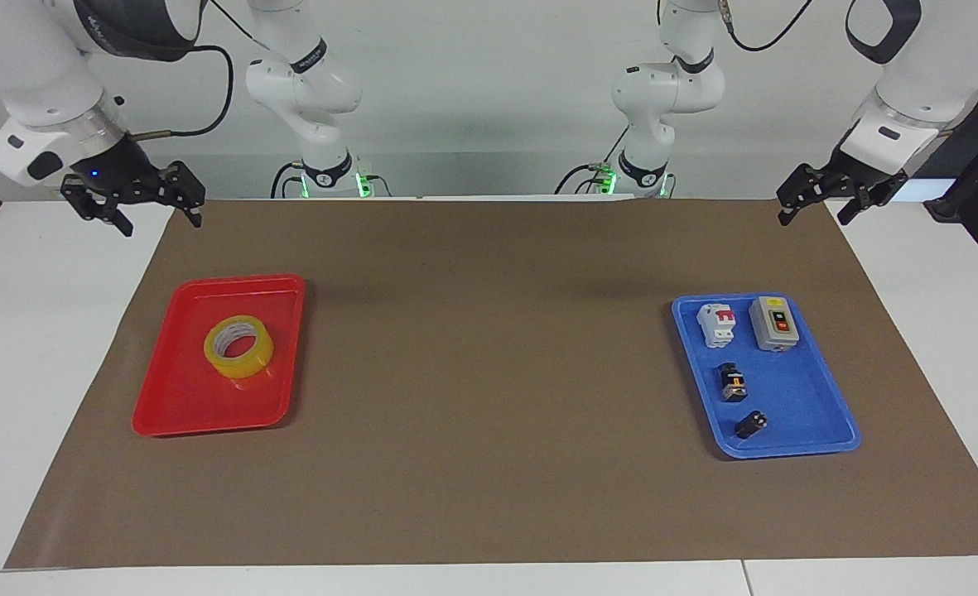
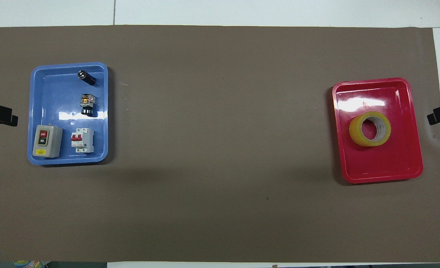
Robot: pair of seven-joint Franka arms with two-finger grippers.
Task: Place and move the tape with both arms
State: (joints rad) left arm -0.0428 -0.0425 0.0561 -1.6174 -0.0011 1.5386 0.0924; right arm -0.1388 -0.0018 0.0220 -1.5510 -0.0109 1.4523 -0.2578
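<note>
Brown paper covers the table, where the tape (image 1: 239, 345) lies flat in the red tray (image 1: 174, 414) at the right arm's end, released, since both the right gripper (image 1: 134, 205) and left gripper (image 1: 820, 201) hang spread and empty, well apart from it.

Plain pale grey wall (image 1: 489, 99), white table (image 1: 41, 348) under a brown mat (image 1: 489, 372), even overhead light, soft glare and faint shadows on the mat, seams between white tabletop panels

Even, bright overhead lighting; sharp focus throughout; white glare patch on red tray (image 2: 361, 102); soft shadows beside trays.
</note>
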